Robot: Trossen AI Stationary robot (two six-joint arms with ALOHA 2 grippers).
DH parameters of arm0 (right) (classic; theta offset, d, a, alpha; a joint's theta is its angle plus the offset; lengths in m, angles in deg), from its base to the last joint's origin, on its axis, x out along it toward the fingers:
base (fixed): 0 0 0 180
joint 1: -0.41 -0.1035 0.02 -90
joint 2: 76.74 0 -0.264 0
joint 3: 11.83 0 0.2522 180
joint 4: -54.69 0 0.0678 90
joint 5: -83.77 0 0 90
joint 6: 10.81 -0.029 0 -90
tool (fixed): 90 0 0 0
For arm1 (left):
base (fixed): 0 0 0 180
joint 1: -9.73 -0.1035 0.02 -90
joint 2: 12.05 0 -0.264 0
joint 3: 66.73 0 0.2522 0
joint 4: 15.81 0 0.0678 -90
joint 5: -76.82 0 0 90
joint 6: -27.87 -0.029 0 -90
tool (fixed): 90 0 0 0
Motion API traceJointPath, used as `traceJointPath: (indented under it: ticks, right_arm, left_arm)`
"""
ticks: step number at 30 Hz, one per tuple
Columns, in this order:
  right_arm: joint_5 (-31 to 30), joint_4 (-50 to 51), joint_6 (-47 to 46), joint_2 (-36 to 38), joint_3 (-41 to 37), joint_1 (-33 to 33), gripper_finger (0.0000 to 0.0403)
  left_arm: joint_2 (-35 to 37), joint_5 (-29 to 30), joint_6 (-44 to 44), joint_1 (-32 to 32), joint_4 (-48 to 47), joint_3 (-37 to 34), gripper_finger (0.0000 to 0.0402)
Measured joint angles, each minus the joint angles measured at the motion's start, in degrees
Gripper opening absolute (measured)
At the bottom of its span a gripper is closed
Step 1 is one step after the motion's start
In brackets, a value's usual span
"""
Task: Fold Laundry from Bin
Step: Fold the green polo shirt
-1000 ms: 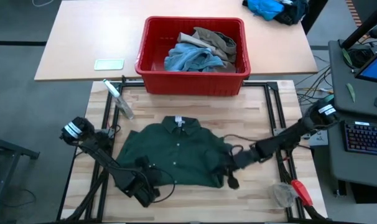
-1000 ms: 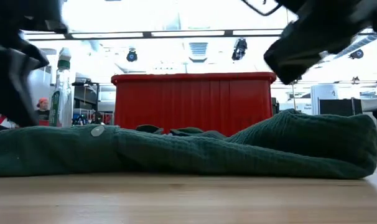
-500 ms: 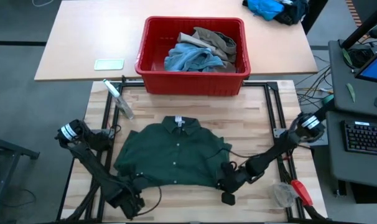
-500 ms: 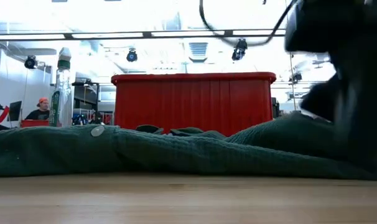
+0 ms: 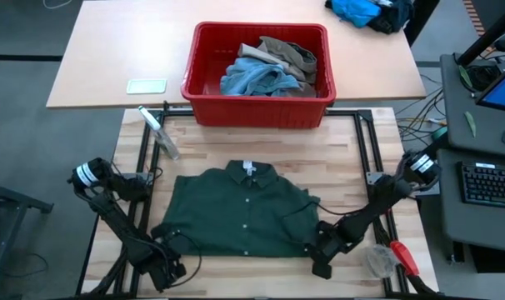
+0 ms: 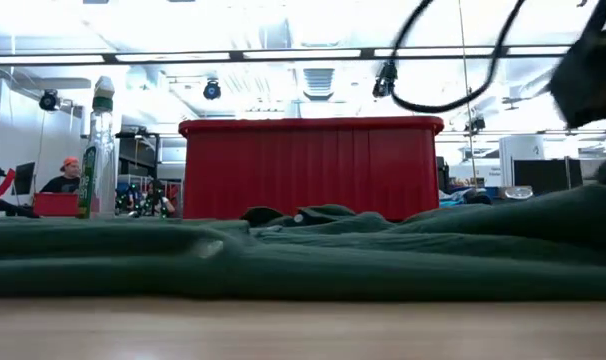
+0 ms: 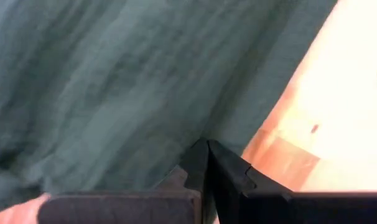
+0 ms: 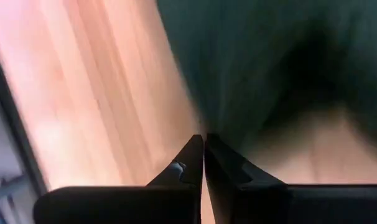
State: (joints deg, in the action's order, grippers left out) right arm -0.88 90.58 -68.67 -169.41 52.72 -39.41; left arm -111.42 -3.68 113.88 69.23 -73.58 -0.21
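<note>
The pale wooden counter (image 5: 261, 137) carries, at its far edge, the bright red rectangular plastic bin (image 5: 258, 75), which holds a crumpled light blue denim garment (image 5: 252, 77) and a khaki-taupe piece (image 5: 290, 52) behind it. Nearer the front, a dark green button-front shirt (image 5: 240, 212) lies spread flat on the counter with its collar toward the bin; in the low view it fills the foreground as a long low ridge of cloth (image 6: 303, 255) with the bin's red wall (image 6: 311, 165) rising beyond.

The left arm reaches from its base at the counter's left side, slanting down toward the near edge, so that the left gripper (image 5: 162, 268) sits low at the shirt's near-left corner. In its wrist view the fingers (image 7: 229, 177) are pressed tight together with their tips against the green fabric's edge; whether cloth is pinched between them cannot be told.

The right arm stretches from the right side in mirror fashion, elbow bent, bringing the right gripper (image 5: 322, 252) down at the shirt's near-right corner. Its fingers (image 8: 221, 163) are likewise clenched shut, tips at the border of cloth and wood.

A clear plastic spray bottle (image 5: 158, 132) stands upright near the counter's far-left corner.
</note>
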Motion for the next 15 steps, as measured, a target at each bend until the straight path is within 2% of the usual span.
traceJointPath:
  ticks: [5, 8, 10, 12, 15]
  right_arm:
    - [-2.68, 2.23, -1.63, 8.95, 0.17, 0.02, 0.0009]
    - [-9.48, 3.7, -1.13, 13.36, 0.08, 0.05, 0.0009]
    - [-15.42, 4.57, -0.93, 15.98, 0.11, 0.25, 0.0009]
    - [-19.98, 5.05, 0.6, 17.23, -0.04, 1.02, 0.0009]
    - [-24.18, 5.24, 2.75, 17.66, -0.84, 2.74, 0.0009]
  left_arm:
    - [0.25, -2.56, -1.6, 0.13, -5.38, 7.09, 0.0]
    - [0.41, -0.32, -2.76, 0.13, -10.57, 12.14, 0.0]
    - [0.41, 5.64, -5.35, -0.22, -12.35, 15.19, 0.0]
    - [0.41, 14.3, -9.87, -0.78, -11.81, 17.69, 0.0]
    - [-0.31, 25.69, -17.32, -2.64, -10.63, 20.4, 0.0]
